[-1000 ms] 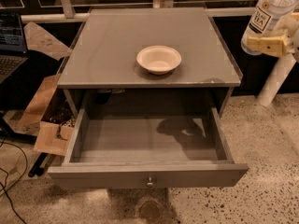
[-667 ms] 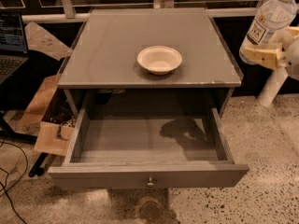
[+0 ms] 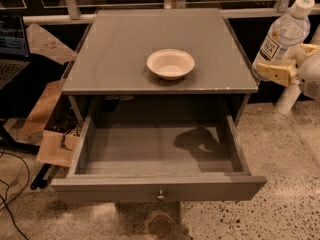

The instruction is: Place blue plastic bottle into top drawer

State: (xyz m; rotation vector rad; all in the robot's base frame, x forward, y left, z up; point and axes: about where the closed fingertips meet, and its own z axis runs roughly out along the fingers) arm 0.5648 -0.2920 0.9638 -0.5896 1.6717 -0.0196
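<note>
The blue plastic bottle (image 3: 282, 36) is clear with a white cap and a printed label. It is held tilted in the air at the right edge of the view, just right of the tabletop's right edge. My gripper (image 3: 280, 73) is shut on the bottle's lower part, with cream fingers (image 3: 272, 72) around it. The top drawer (image 3: 157, 189) is pulled open below the tabletop. Its grey inside is bare and a small round knob is centred on its front. The bottle is above and to the right of the drawer.
A shallow cream bowl (image 3: 170, 63) sits on the grey tabletop (image 3: 125, 49). Cardboard pieces (image 3: 47, 129) and cables lie on the floor at left. A laptop (image 3: 11, 44) is at far left. A white post (image 3: 287, 99) stands behind the gripper.
The gripper with the bottle has moved down and a little left, toward the table's right edge. The bottle's cap has come fully into view.
</note>
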